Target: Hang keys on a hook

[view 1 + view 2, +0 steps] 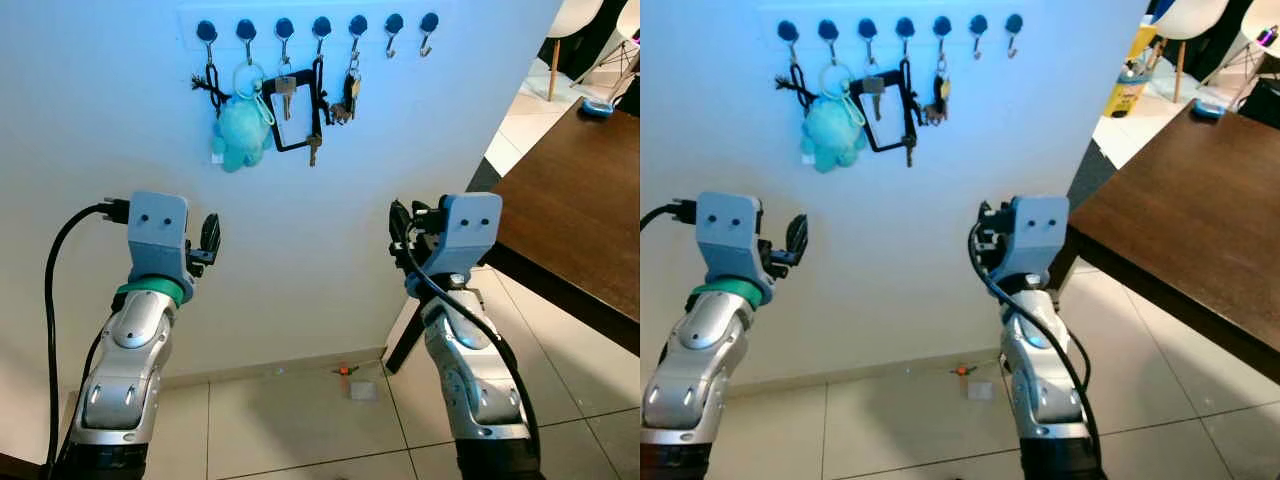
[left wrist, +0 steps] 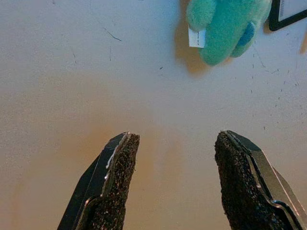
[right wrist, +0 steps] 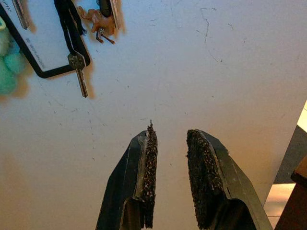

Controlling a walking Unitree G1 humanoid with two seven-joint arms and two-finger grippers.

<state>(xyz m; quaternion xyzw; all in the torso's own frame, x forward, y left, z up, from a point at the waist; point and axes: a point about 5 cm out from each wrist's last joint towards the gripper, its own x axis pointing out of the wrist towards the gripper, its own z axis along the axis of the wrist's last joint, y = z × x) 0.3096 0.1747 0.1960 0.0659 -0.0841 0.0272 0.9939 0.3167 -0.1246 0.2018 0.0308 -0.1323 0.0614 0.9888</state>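
White wall (image 1: 330,230) ahead, hook rail (image 1: 315,25) high on it; dark table (image 1: 580,200) right. Keys (image 1: 350,95) already hang on rail's middle hooks, beside teal plush (image 1: 240,135) and black strap (image 1: 300,115); two right hooks (image 1: 410,38) bare. Left gripper (image 2: 175,158) released, fingers wide apart, nothing between, below plush. Right gripper (image 3: 170,158) slightly parted, empty, facing wall lower right of keys. Risk: either arm lifting toward rail could snag strap or plush, pulling keys off.

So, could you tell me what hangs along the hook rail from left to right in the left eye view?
Black cord → teal plush keyring → silver key → black strap with key → key bunch → two bare hooks.
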